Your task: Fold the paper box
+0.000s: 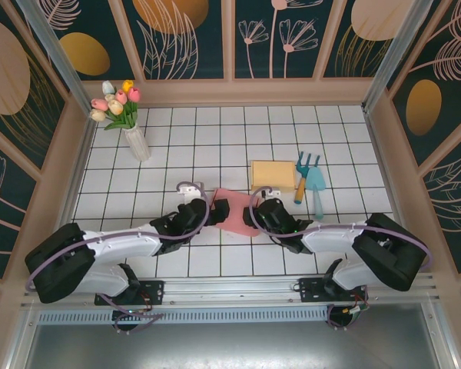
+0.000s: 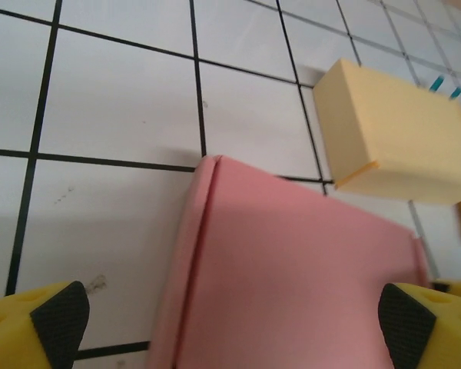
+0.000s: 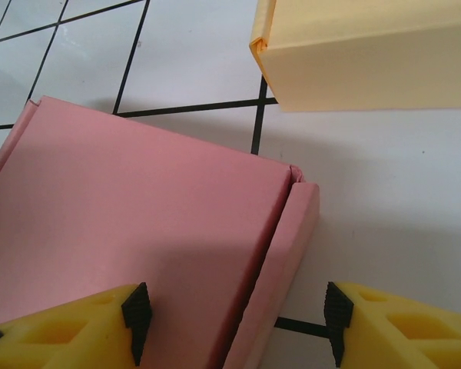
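Dead centre of the overhead view, the pink paper box (image 1: 234, 217) lies low on the white tiles (image 1: 177, 154), a narrow flap creased along each side. The left gripper (image 2: 234, 323) gapes wide, empty. The right gripper (image 3: 235, 319) straddles the right flap, unclamped. A yellow box (image 1: 273, 175) sits just above; open tiles spread upper left.

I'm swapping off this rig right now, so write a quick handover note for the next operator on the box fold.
Left gripper: open wide over the pink paper box, holding nothing.
Right gripper: open, straddling the box's right flap.
Box lies on the table between both arms, near side of the yellow box.
Done: edge flaps creased. Left: finishing the fold; how far along is unclear.
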